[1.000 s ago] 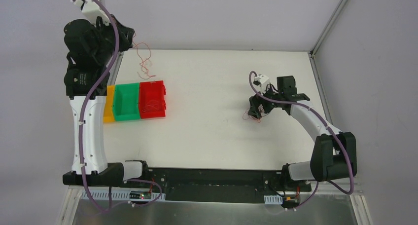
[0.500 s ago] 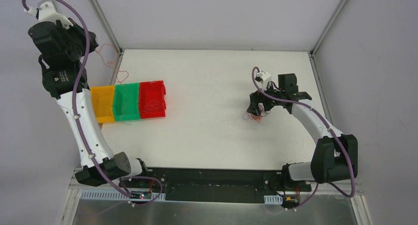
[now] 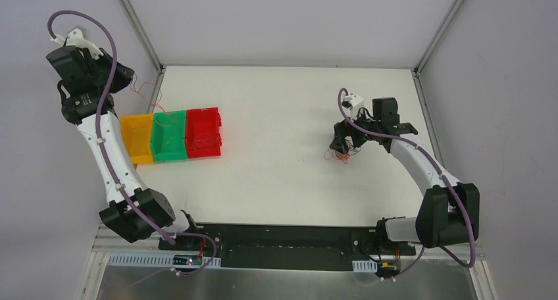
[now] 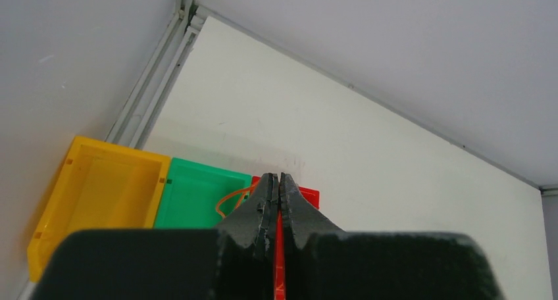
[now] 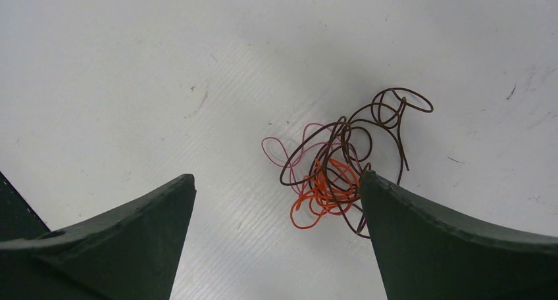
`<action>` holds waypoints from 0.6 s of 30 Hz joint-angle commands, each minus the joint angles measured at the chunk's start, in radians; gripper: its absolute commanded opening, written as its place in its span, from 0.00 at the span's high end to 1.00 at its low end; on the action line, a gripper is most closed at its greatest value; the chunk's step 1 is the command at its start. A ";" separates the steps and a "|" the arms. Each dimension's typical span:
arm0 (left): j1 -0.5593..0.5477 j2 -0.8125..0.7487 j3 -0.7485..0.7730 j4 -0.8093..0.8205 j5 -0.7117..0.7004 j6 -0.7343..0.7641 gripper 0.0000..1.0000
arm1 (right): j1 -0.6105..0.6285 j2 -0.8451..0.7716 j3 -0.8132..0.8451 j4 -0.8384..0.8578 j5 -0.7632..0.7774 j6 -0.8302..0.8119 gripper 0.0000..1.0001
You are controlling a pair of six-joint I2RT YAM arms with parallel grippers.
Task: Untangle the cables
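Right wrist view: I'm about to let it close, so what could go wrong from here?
1. The clump lies close by one finger, not centred in the open right gripper; closing may shove it aside or pinch it whole.
2. The left gripper is shut on an orange wire hanging over the green bin; it might snag the rim.

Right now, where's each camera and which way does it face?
Top external: overhead, behind; faces down on the table; left arm, right arm whole.
Left wrist: high, faces down past left claw, shut on a wire, onto bins.
Right wrist: low, faces down at the cables, framed by open right claw.
Shared: top, right wrist see cables.
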 commanded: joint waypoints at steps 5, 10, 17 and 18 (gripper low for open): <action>0.029 0.112 0.152 0.097 0.188 -0.089 1.00 | 0.000 -0.029 0.011 0.006 -0.012 -0.004 0.01; 0.029 0.115 0.260 0.105 0.180 -0.180 1.00 | 0.000 -0.024 0.013 0.013 -0.008 0.001 0.01; 0.029 0.158 0.373 0.105 0.169 -0.213 1.00 | -0.001 -0.008 0.023 0.012 -0.008 0.004 0.01; 0.029 0.165 0.378 0.104 0.170 -0.212 1.00 | -0.001 -0.006 0.025 0.013 -0.007 0.006 0.01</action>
